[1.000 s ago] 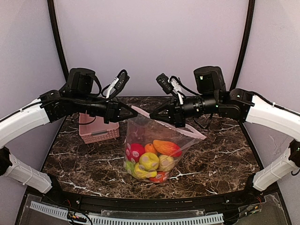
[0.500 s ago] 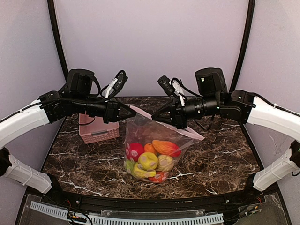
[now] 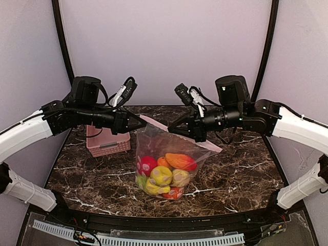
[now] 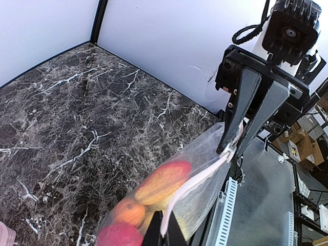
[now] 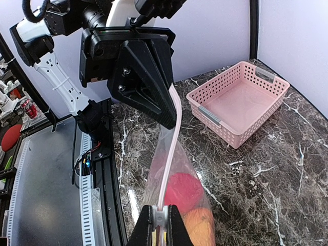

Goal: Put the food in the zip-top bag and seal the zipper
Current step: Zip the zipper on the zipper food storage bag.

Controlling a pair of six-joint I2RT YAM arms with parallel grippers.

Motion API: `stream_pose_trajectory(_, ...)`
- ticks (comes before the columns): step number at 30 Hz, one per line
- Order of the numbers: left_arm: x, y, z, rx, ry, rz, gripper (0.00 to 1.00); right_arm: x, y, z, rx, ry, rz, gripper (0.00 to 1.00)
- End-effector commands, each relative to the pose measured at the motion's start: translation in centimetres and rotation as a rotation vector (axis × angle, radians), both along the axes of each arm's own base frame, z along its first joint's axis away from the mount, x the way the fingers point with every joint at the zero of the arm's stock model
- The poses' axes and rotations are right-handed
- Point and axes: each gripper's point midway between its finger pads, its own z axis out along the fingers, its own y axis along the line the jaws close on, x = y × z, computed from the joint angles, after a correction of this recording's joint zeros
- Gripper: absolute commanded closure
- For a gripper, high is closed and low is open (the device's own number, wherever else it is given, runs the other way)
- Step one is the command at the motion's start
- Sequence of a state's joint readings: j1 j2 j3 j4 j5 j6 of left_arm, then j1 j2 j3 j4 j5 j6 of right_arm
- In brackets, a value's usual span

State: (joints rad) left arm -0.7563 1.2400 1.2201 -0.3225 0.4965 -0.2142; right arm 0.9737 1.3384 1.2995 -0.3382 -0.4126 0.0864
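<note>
The zip-top bag (image 3: 169, 148) hangs between my two grippers, its bottom on the table. The food sits inside it: a red piece (image 3: 147, 165), a yellow one (image 3: 162, 176) and an orange-red mango (image 3: 180, 161). The pink zipper (image 3: 202, 142) runs along the bag's top edge. My left gripper (image 3: 141, 123) is shut on the zipper's left end (image 4: 177, 197). My right gripper (image 3: 172, 129) is shut on the slider tab (image 5: 160, 217), close to the left gripper. The strip (image 5: 171, 148) runs taut from the slider up to the left gripper's fingers (image 5: 154, 97).
A pink slotted basket (image 3: 106, 139) stands at the back left, behind the left arm; it also shows in the right wrist view (image 5: 238, 102), with nothing in it. The dark marble table (image 3: 241, 174) is walled at the back and sides.
My right gripper has shifted slightly to the right with the slider. The left gripper holds its end and has eased a little left. The bag's bottom has stayed in place.
</note>
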Motion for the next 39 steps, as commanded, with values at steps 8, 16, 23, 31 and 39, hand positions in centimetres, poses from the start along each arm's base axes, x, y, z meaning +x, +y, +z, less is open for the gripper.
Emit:
stream_pose_trajectory(8, 2.1, 2.7, -0.2, 0.016, -0.013, 0.143, 0.99, -1.2, -1.4, 0.0, -0.010, 0.020, 0.000, 1.00)
stream_pose_trajectory(16, 2.3, 3.0, -0.6, 0.021, -0.001, 0.159, 0.99, -1.2, -1.8, -0.1, -0.010, 0.022, -0.014, 1.00)
stream_pose_trajectory(23, 2.6, 3.4, -0.9, 0.025, 0.005, 0.177, 0.99, -1.3, -2.1, -0.3, -0.015, 0.025, -0.021, 1.00)
stream_pose_trajectory(31, 3.2, 4.1, -1.6, 0.032, 0.025, 0.204, 0.99, -1.3, -2.4, -0.5, -0.021, 0.026, -0.033, 1.00)
stream_pose_trajectory(39, 3.7, 4.5, -2.0, 0.022, 0.043, 0.218, 0.99, -1.2, -2.6, -0.7, -0.027, 0.026, -0.043, 1.00)
